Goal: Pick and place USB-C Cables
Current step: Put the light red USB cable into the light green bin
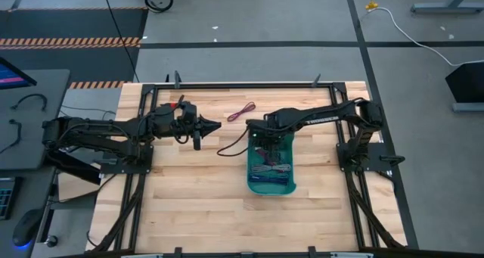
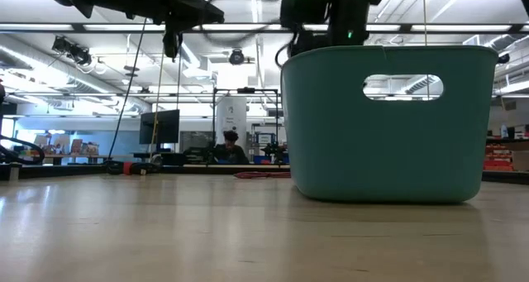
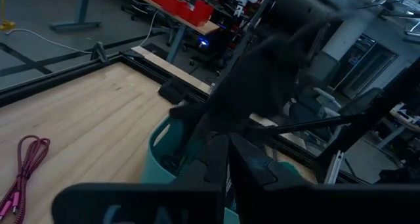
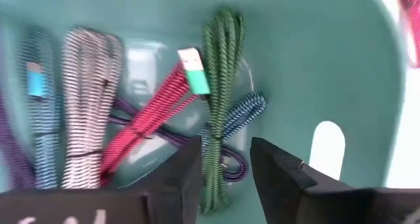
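A teal bin (image 1: 271, 184) stands on the wooden table, and several coiled USB-C cables lie in it: green (image 4: 220, 73), red (image 4: 154, 106), blue (image 4: 239, 115), grey (image 4: 85, 86) and teal (image 4: 39, 99). One magenta cable (image 1: 242, 112) lies flat on the table beyond the bin, also seen as the magenta cable (image 3: 25, 168) in the left wrist view. My right gripper (image 4: 226, 165) hangs open over the bin's far end, fingers pointing down, with the green cable showing in the gap below them. My left gripper (image 1: 212, 125) hovers shut left of the bin, holding nothing that I can see.
A dark cord (image 1: 231, 146) loops over the table beside the bin's far left corner. A black metal frame (image 1: 242, 85) borders the table. In the low view the bin (image 2: 388, 125) stands tall at the right, with bare wood (image 1: 189, 205) to its left and in front.
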`<state>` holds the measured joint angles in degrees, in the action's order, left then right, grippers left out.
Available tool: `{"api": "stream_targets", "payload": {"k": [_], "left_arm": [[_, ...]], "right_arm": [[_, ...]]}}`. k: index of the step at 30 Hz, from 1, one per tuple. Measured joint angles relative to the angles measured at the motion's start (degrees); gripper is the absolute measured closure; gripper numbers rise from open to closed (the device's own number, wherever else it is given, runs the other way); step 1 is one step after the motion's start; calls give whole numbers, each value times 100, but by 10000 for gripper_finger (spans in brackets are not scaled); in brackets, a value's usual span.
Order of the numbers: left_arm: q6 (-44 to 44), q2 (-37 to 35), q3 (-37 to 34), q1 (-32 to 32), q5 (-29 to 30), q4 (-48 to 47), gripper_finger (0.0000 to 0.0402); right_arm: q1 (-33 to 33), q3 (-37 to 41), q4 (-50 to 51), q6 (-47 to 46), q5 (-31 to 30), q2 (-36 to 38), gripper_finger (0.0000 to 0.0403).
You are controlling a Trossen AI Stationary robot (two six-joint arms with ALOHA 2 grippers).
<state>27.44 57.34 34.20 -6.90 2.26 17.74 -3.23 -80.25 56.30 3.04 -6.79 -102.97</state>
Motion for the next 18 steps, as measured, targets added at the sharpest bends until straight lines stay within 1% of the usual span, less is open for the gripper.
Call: {"api": "stream_targets", "payload": {"k": [5, 11, 14, 18], "left_arm": [[-11, -2, 0, 0, 0, 1, 388], [-135, -1, 0, -7, 2, -1, 392], [-241, 0, 0, -18, 3, -1, 388], [-232, 0, 136, -206, 10, -279, 389]], "right_arm": [[-43, 1, -22, -40, 341, 647, 269], [-323, 0, -239, -665, 340, 1788, 272], [-551, 0, -515, -943, 148, 2364, 272], [-874, 0, -912, -1038, -423, 3016, 272]]}}
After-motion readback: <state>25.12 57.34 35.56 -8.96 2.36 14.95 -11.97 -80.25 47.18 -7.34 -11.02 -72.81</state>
